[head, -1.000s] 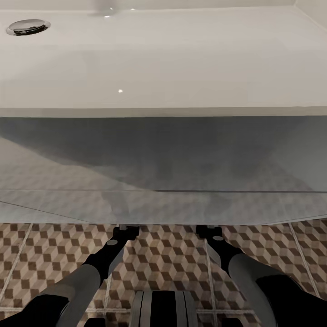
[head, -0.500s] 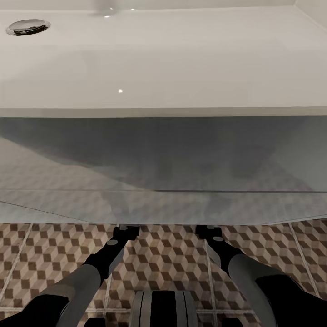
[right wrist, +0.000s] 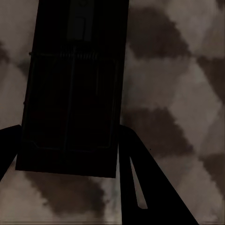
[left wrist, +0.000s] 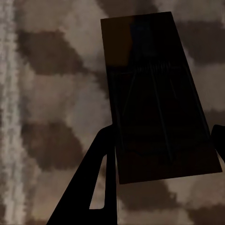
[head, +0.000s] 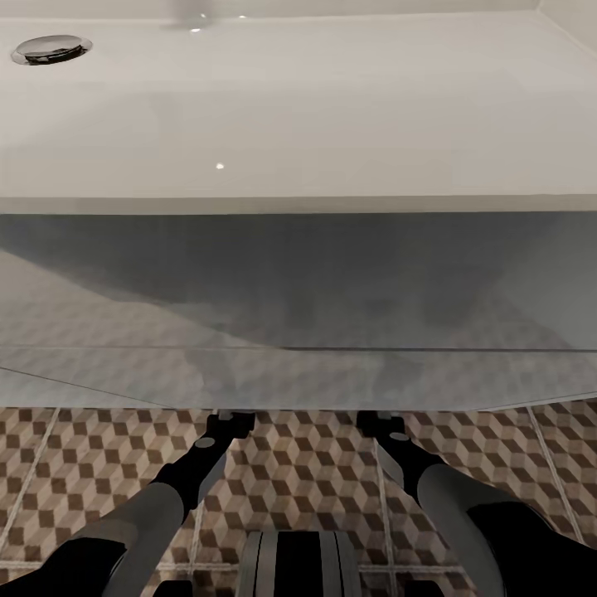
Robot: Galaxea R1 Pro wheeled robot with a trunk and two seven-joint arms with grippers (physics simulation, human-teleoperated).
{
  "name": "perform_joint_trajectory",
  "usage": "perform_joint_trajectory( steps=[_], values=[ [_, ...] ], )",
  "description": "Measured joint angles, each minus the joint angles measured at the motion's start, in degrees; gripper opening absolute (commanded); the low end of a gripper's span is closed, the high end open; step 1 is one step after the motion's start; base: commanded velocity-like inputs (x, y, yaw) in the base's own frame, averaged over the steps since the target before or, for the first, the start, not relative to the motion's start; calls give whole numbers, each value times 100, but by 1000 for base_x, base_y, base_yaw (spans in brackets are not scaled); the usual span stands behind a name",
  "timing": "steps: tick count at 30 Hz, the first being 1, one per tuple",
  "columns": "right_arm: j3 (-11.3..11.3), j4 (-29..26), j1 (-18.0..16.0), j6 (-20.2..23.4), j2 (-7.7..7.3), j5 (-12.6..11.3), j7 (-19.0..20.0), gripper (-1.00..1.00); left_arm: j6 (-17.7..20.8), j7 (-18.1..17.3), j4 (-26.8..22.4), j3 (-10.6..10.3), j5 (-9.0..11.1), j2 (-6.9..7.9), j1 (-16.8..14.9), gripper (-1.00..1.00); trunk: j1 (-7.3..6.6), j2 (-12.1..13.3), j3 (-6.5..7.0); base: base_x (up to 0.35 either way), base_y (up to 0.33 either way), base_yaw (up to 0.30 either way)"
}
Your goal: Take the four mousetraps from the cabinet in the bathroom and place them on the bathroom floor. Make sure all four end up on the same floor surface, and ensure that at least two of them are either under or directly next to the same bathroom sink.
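The white sink (head: pixel 298 108) with its chrome drain (head: pixel 50 48) spans the upper part of the head view, its shadowed front reaching down to the cube-patterned bathroom floor (head: pixel 315 473). Both arms reach forward under the sink's front edge, which hides their fingertips in that view. In the left wrist view my left gripper (left wrist: pixel 161 140) is shut on a dark, shadowed mousetrap (left wrist: pixel 150 93) close over the tiles. My right gripper (right wrist: pixel 70 136) is likewise shut on another mousetrap (right wrist: pixel 75 84) just above the floor. The cabinet is out of view.
The sink's front face (head: pixel 298 274) stands close ahead of my trunk and blocks the way forward. Tiled floor extends to the left (head: pixel 66 464) and right (head: pixel 514 448) of my arms. My base (head: pixel 298 564) sits at the bottom of the head view.
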Motion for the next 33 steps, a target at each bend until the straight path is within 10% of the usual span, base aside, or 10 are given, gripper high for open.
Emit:
perform_joint_trajectory(
  steps=[33],
  values=[
    [-20, 90, 0, 21, -96, 3, 1, -100, 6, -1, 4, -1, 1, 8, -3, -100, 0, 0, 0, 0, 0, 0]
  ],
)
